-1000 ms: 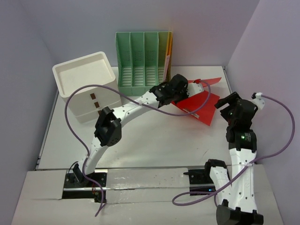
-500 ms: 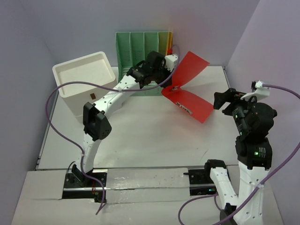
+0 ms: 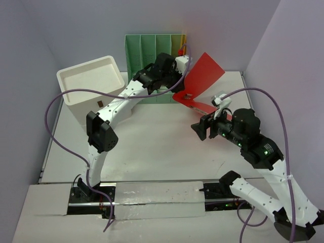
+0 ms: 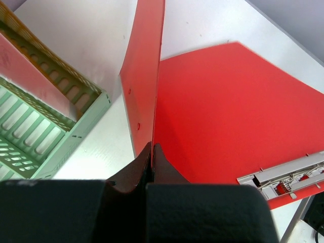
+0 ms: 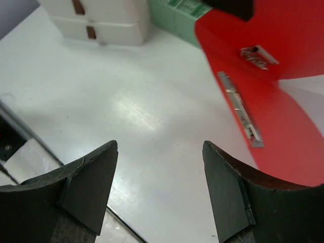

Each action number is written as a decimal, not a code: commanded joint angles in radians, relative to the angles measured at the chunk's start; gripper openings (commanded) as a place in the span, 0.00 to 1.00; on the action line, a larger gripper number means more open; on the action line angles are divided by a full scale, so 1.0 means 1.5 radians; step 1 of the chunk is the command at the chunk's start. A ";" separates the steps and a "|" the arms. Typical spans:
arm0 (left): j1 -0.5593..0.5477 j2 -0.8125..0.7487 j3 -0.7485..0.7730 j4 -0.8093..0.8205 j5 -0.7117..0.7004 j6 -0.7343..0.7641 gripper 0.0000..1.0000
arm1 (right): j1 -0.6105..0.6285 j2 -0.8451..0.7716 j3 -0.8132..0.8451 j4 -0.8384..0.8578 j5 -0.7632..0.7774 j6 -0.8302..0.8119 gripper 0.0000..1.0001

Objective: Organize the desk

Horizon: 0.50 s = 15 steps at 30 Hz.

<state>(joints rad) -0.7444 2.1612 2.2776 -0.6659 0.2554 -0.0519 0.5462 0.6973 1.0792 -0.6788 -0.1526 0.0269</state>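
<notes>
The white desk [image 3: 152,144] carries a red ring binder [image 3: 205,76] that stands open, one cover raised and the other flat [image 3: 200,107]. My left gripper [image 3: 183,83] is shut on the edge of the raised cover [image 4: 147,76], the fingertips [image 4: 152,148] pinching it. The flat cover [image 4: 223,111] shows its metal ring mechanism [image 4: 283,177]. My right gripper [image 3: 198,129] hangs open over bare desk [image 5: 142,101], just in front of the binder [image 5: 263,101], with nothing between its fingers [image 5: 159,147].
A green slotted file holder [image 3: 154,66] stands at the back, right behind the left gripper, with a yellow-orange folder in its right slot. A white three-drawer box [image 3: 93,91] sits at the back left. Purple walls close the sides and back.
The left gripper has lifted one binder cover up toward the file holder, opening the binder. The right arm has swung left to the desk's middle.
</notes>
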 commanded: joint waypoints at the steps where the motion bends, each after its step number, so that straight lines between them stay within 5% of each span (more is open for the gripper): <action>1: 0.002 -0.019 0.029 0.020 0.000 -0.010 0.00 | 0.086 -0.011 -0.021 0.081 0.045 0.027 0.74; 6: 0.004 -0.023 0.029 0.018 0.003 -0.009 0.00 | 0.185 0.039 -0.110 0.130 0.119 0.049 0.71; 15: 0.012 -0.039 0.012 0.018 0.019 -0.014 0.00 | 0.187 0.055 -0.226 0.273 0.317 0.044 0.71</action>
<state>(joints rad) -0.7355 2.1612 2.2776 -0.6662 0.2547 -0.0521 0.8311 0.7710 0.7383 -0.4277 0.1403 0.0883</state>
